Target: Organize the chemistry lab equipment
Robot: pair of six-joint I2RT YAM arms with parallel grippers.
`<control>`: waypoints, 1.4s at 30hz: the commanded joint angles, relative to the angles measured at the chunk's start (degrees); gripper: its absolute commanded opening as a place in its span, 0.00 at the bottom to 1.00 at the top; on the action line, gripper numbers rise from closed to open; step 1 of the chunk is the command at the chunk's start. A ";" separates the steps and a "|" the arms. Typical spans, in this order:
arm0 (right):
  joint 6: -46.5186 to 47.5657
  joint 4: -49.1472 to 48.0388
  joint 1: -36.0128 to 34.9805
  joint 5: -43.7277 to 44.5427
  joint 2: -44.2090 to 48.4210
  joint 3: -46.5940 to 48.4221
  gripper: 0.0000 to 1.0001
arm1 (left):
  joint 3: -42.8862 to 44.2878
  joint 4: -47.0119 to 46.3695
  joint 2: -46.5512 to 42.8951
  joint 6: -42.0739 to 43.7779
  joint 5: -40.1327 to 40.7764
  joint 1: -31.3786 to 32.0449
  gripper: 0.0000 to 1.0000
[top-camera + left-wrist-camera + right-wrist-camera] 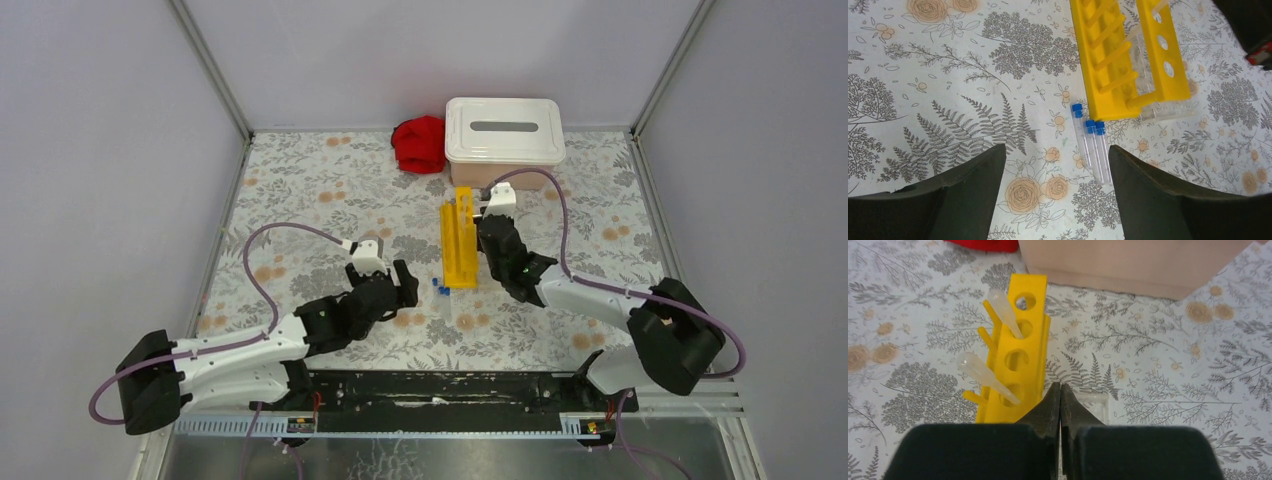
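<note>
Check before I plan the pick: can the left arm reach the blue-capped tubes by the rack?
Probably yes: the open left gripper faces the tubes, which lie uncovered beside the rack.

You look down into a small booth with plain walls and a flowery surface.
The surface (pixel 300 200) has a white cloth on it, with grey ferns and pale orange roses. Plain pale grey walls close it in: a back wall (pixel 420 50), a left wall (pixel 90 150) and a right wall (pixel 760 150). You can see a thin metal left post (pixel 212 72) and right post (pixel 672 66) in the back corners. A black bar (pixel 440 388) runs along the near edge. The light is soft and even.
</note>
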State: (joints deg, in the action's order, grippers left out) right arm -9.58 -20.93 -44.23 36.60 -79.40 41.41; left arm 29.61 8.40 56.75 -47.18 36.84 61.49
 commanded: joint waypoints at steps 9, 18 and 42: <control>-12.41 -6.61 6.82 -6.13 -7.95 2.14 0.00 | -0.63 0.24 -1.84 -0.98 2.45 2.68 0.75; -16.42 -9.40 8.85 -13.39 -13.40 3.75 0.00 | 1.85 -0.03 -0.18 -0.04 4.05 4.25 0.72; -22.23 -9.68 8.26 -17.54 -24.20 9.91 0.00 | 4.88 3.65 -2.10 0.68 7.49 8.02 0.70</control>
State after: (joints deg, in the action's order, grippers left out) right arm -30.59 -29.28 -35.51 18.92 -102.48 49.04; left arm 32.84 11.00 55.40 -46.98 41.52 68.95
